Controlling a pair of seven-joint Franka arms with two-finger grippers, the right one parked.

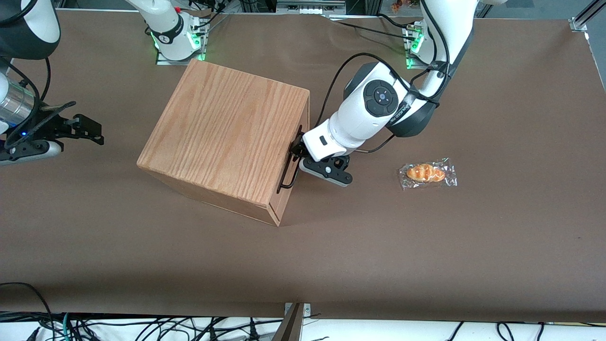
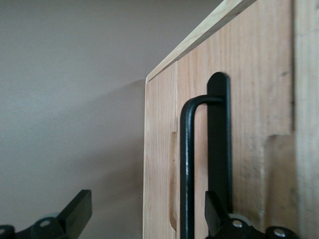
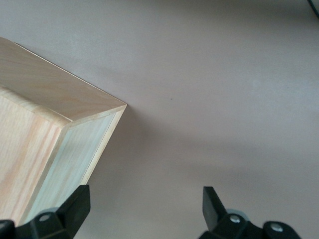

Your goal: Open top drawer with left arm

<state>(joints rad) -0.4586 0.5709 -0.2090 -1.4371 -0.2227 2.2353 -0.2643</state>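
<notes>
Hand (image 1: 297, 150) of the left arm (image 1: 378, 111) is spread wide at the handle (image 2: 187, 164) of the top drawer (image 2: 239, 99): I see one finger (image 2: 214, 211) between the black bar and the wood, the other finger (image 2: 75, 211) well out to the side. The drawer looks closed, flush in the oak box (image 1: 227, 137) in the middle of the tabletop (image 1: 426, 246). I should press the fingers together on the bar first, then pull straight out from the drawer's front, slowly, so the box does not slide. A wrapped bread (image 1: 427, 173) lies toward the working arm's end.
</notes>
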